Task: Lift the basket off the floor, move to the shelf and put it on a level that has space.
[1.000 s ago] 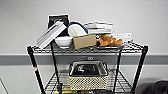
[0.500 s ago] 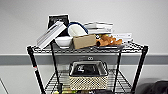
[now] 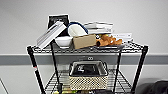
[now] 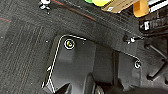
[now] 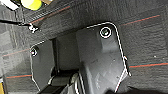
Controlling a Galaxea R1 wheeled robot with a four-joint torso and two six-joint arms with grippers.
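While I cannot tell how either hand is set, the cream-white woven basket (image 3: 88, 76) sits on the tall black wire shelf's (image 3: 34, 65) middle level (image 3: 120, 82).

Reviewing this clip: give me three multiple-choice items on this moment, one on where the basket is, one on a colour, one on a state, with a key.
1. Where is the basket?
A. on the carpet
B. on the shelf's middle level
C. on the top tier

2. What colour is the bowl on the top tier?
A. white
B. red
C. green

3. How does the basket stand?
A. tipped on its side
B. upside down
C. upright, opening upward

Key: B, it rests on the wire level under the top tier; A, the bowl beside the cardboard box is white; C, its dark inside faces up.
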